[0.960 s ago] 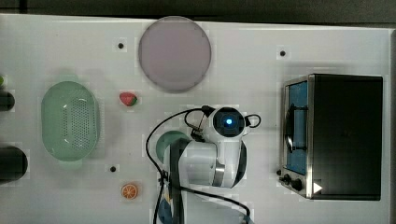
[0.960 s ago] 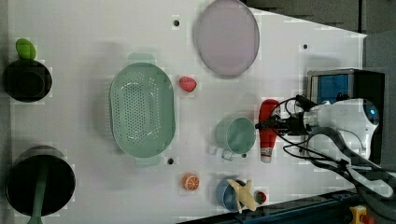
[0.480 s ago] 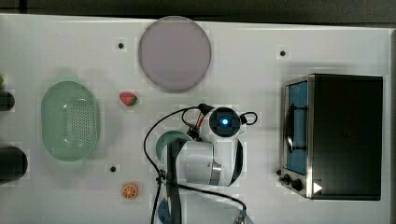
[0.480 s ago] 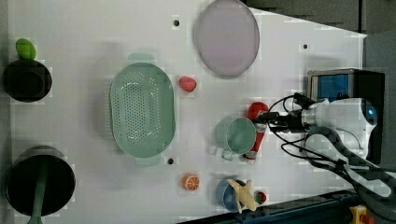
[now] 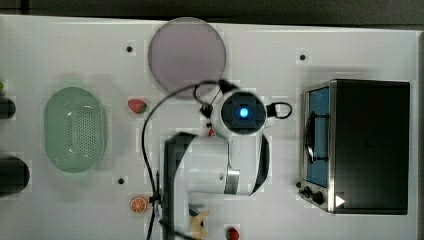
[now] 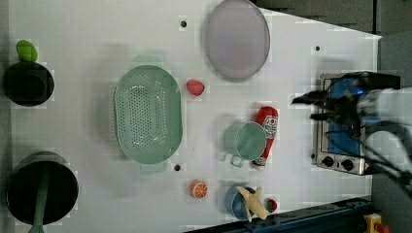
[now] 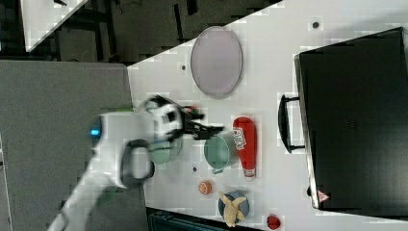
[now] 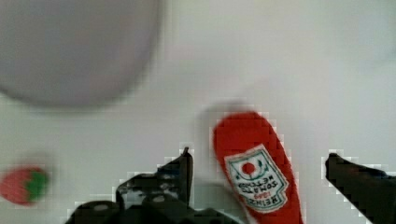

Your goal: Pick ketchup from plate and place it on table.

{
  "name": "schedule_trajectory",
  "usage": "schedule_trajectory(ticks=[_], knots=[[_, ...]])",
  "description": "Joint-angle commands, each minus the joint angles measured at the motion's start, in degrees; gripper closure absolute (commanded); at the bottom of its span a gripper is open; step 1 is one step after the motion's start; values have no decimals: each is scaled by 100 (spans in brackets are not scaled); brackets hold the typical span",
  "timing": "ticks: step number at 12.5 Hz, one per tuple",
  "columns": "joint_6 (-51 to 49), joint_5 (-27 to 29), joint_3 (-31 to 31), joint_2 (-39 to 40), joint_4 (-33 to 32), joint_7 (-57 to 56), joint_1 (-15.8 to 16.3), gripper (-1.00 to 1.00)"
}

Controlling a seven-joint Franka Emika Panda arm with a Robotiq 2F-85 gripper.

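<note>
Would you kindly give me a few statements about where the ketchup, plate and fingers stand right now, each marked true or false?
1. The ketchup lies on the table. True.
2. The ketchup rests on the plate. False: it lies off the plate, beside the teal cup.
3. The gripper has its fingers open, one on each side of the bottle. True.
4. The strawberry sits inside the green basket. False: it sits on the table between basket and plate.
5. The plate carries nothing. True.
</note>
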Motion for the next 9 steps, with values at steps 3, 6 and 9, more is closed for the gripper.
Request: schedule_trajectory(ticks=[3, 6, 9], knots=[[-2447, -26, 97, -570, 1937, 1733, -32, -100], [-3607, -39, 75, -562, 2781, 1733, -33, -100], [-3731, -44, 49, -561, 2921, 1733, -34, -100]])
